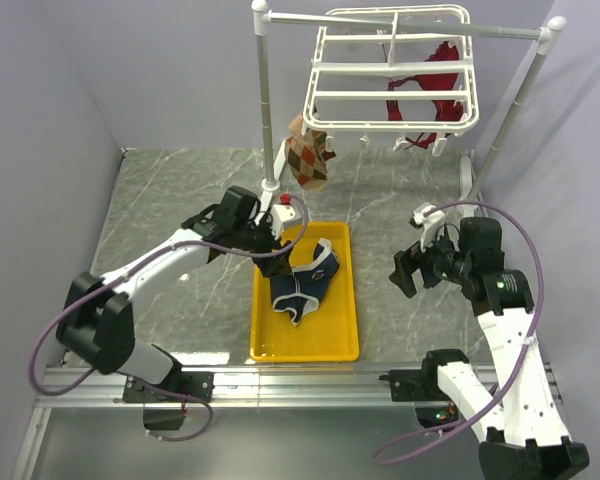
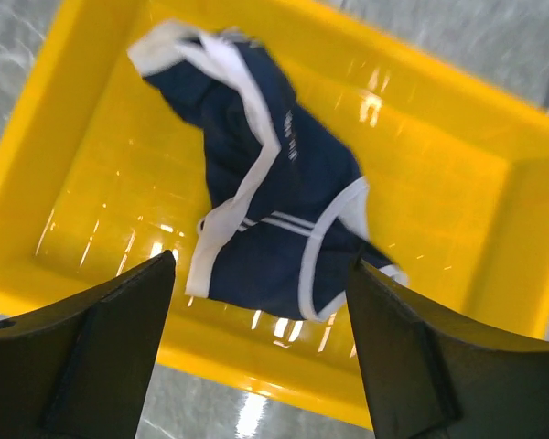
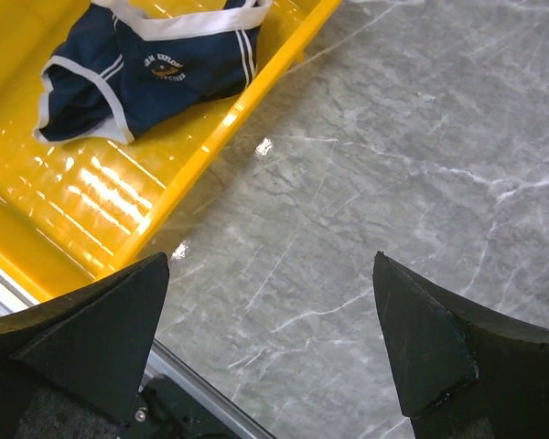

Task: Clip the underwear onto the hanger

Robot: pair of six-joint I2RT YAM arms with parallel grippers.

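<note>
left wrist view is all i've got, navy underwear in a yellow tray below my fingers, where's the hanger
Observer: The hanger hangs from a white pole stand at the far side of the table, beyond the tray.
Operator: anything on it already
Observer: A dark red garment hangs at its right side, an argyle cloth at its left corner.
Operator: and the right gripper
Observer: The right gripper is open over the table right of the tray, holding nothing.
</note>
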